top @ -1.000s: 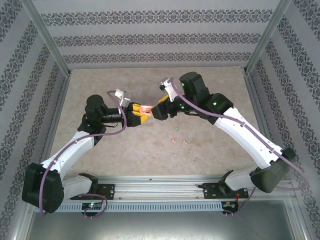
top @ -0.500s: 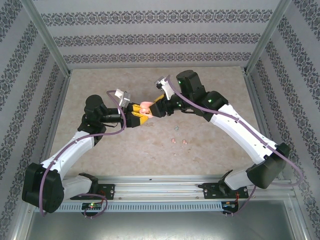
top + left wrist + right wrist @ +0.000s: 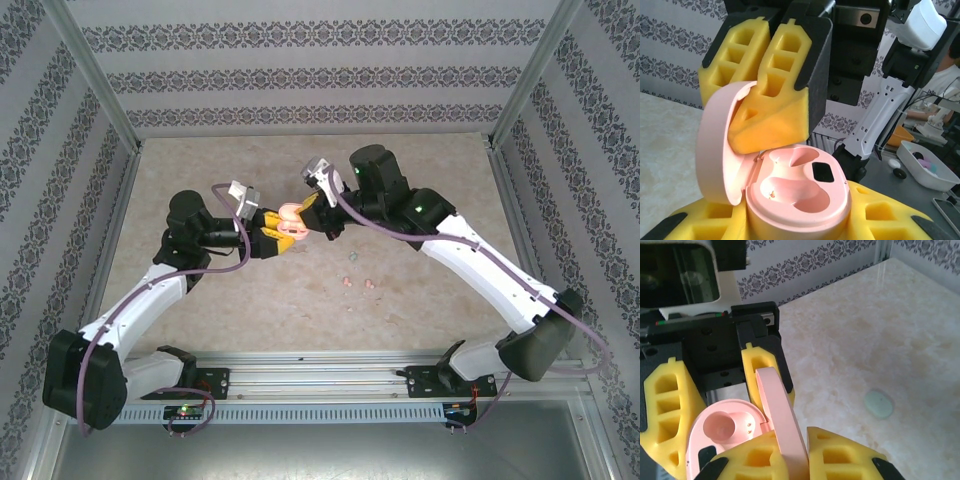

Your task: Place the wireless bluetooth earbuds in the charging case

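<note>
Two yellow foam-padded fingers of my right gripper (image 3: 792, 450) are pinched tight on the hinged lid (image 3: 780, 415) of the pink oval plastic charging case (image 3: 800, 195), and the lid stands swung up and open. My left gripper (image 3: 797, 220) clamps the base of that case from both sides, with its two moulded wells facing upward. Both arms meet over the middle of the beige marbled table (image 3: 230, 300). Nearer the arm bases, I see two tiny pink rounded earbuds (image 3: 347, 281) lying on the table just beside each other, well apart from the case. One pale green bud (image 3: 879, 404) also lies on the table, beyond my right fingers.
</note>
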